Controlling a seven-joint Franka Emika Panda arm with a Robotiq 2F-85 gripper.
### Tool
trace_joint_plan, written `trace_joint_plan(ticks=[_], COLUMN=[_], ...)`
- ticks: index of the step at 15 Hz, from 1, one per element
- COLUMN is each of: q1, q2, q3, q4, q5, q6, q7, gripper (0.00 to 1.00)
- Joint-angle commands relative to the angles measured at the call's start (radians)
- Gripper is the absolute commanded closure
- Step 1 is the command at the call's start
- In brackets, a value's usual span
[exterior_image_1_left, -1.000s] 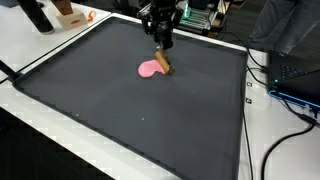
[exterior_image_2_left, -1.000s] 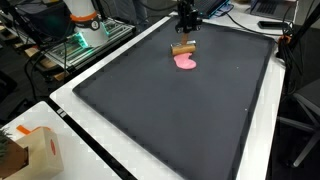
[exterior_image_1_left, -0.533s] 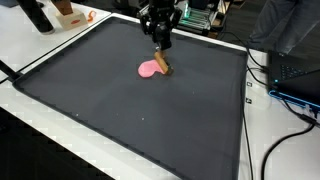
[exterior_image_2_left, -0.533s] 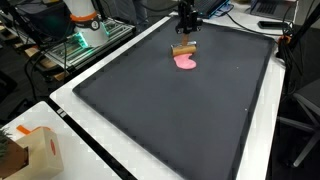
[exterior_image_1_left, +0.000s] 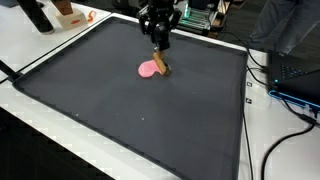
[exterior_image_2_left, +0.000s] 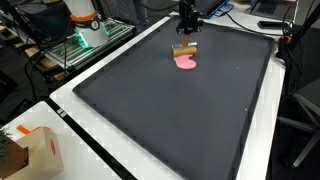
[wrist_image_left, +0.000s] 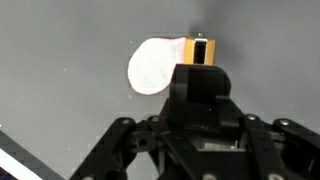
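A pink oval piece (exterior_image_1_left: 149, 69) (exterior_image_2_left: 186, 62) lies flat on the black mat (exterior_image_1_left: 140, 125) (exterior_image_2_left: 180, 120) towards its far side. A brown wooden piece (exterior_image_1_left: 163, 62) (exterior_image_2_left: 184, 48) slants down from my gripper (exterior_image_1_left: 160, 42) (exterior_image_2_left: 186, 36) to the pink oval's edge. In the wrist view the black fingers (wrist_image_left: 198, 85) stand about half open, and the gripper (wrist_image_left: 200, 62) holds the yellow-brown wooden piece (wrist_image_left: 200, 50), with the pale pink oval (wrist_image_left: 152, 68) just beside it. Whether the wood and the oval are joined I cannot tell.
The mat lies on a white table (exterior_image_1_left: 40, 50). Cables (exterior_image_1_left: 285, 110) and a dark device (exterior_image_1_left: 296, 80) lie along one side. A cardboard box (exterior_image_2_left: 35, 150) stands at a table corner. Equipment with green lights (exterior_image_2_left: 85, 30) stands beyond the mat's edge.
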Motion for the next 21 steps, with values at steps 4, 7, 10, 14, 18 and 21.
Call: trace_joint_plan(ticks=[4, 7, 10, 14, 18, 21], q1=[-0.023, -0.024, -0.03, -0.038, -0.045, -0.05], q2=[0.066, 0.07, 0.075, 0.084, 0.094, 0.102], q3=[-0.017, -0.02, -0.024, -0.026, -0.03, -0.036], q4=[0.011, 0.016, 0.021, 0.031, 0.042, 0.053], q5=[-0.085, -0.102, -0.115, -0.124, -0.119, -0.133], q6=[0.048, 0.049, 0.051, 0.056, 0.051, 0.05], q7=[0.043, 0.053, 0.058, 0.071, 0.063, 0.074], gripper=[0.75, 0.75, 0.75, 0.75, 0.75, 0.75])
